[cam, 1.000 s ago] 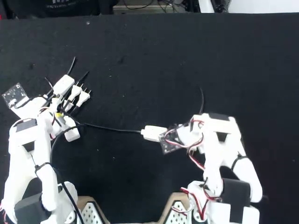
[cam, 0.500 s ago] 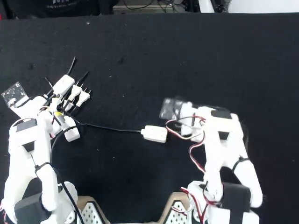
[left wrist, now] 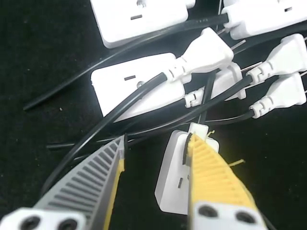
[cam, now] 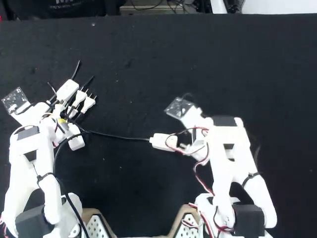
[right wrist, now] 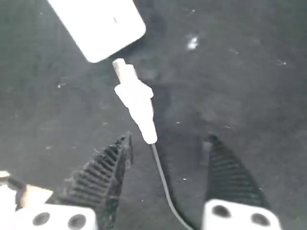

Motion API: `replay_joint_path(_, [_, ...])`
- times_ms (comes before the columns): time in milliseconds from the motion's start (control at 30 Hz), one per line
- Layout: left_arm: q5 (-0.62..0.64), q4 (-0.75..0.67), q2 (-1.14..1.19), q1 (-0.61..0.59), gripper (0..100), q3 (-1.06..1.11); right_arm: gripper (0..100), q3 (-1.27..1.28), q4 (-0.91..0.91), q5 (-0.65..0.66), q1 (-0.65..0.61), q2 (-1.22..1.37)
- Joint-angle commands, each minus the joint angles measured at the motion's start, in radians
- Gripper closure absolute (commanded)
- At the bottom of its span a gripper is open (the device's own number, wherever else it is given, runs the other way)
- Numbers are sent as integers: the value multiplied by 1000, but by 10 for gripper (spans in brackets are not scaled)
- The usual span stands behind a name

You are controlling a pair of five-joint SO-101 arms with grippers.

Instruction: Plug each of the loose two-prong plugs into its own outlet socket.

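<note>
White two-prong plugs [cam: 84,101] on black cords lie bunched with white rectangular outlet socket blocks [cam: 68,90] toward nine o'clock on the black table [cam: 208,59], as we see from the high view. Our left pincer [left wrist: 156,143] sits over that bunch, released, its grey finger [left wrist: 91,182] and yellow finger [left wrist: 216,177] spread apart. Between them lies one small white socket block [left wrist: 172,187], just beside the yellow finger; we cannot tell whether they touch. Beyond it, thick black cords [left wrist: 120,112] cross a larger block, and four plugs lie with their prongs bare.

Toward six o'clock from the table's middle, a lone white socket block [cam: 157,141] lies with a thin black cord [cam: 114,135] running off toward nine o'clock to the bunch. Our right pincer [right wrist: 169,140] hangs over it, also released, its dark fingers [right wrist: 103,172] wide. A single white plug [right wrist: 136,103] lies just past the fingertips, its prong end just beside the block's edge and not pushed in, its cord trailing back between the fingers.
</note>
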Motion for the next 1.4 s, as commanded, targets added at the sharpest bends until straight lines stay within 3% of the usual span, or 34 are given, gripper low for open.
replay_joint_path(0, [-9, -9, -17, 8, 787, -4, 787, -114, -29, -181, -29, -30])
replay_joint_path(100, [-9, -8, -17, 8, 787, -4, 800, -85, -64, -206, -44, -28])
replay_joint_path(333, [-9, -8, -17, 7, 787, -4, 802, 41, -104, -98, -146, -30])
replay_joint_path(767, [-9, -8, -17, 7, 787, -4, 804, 91, -144, 189, -64, -28])
replay_joint_path(900, [-9, -8, -17, 7, 787, -4, 804, 136, -245, 193, -61, -28])
replay_joint_path(1100, [-9, -8, -17, 7, 787, -4, 809, 142, -210, 196, -66, -28])
replay_joint_path(1233, [-9, -8, -17, 7, 787, -4, 986, 143, -199, 193, -66, -31])
replay_joint_path(1367, [-9, -8, -17, 7, 787, -4, 992, 127, -118, 144, -55, -39])
